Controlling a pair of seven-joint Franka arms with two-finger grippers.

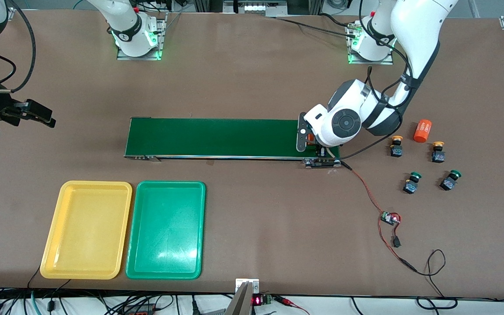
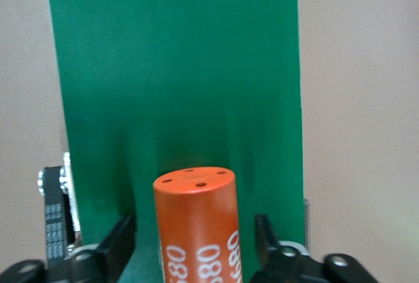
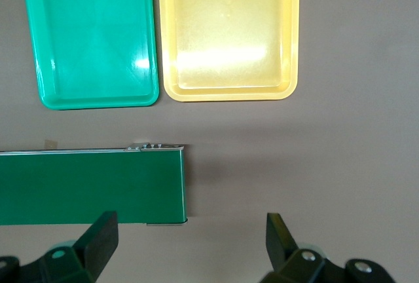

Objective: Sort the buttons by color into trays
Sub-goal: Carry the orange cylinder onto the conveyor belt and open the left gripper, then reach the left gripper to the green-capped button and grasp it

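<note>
- We see one brown table with one long dark green belt lying across its middle.
- There are two arms. The left gripper is down at the belt's end toward the left arm; its fingers stand apart on both sides of an orange cylinder and do not touch it. The cylinder lies on its side on the belt.
- The right gripper waits in the air past the belt's other end, over bare table, with its fingers wide and nothing between them.
- We count two trays, side by side and almost touching, nearer to the front camera than the belt: one yellow tray and one green tray.
- A second orange cylinder lies on its side on the table, toward the left arm's end.
- We count four buttons near it, all on the table: two yellow buttons and, nearer to the camera, two green buttons.
- One small circuit board with red and black wires lies nearer to the camera than the buttons.
</note>
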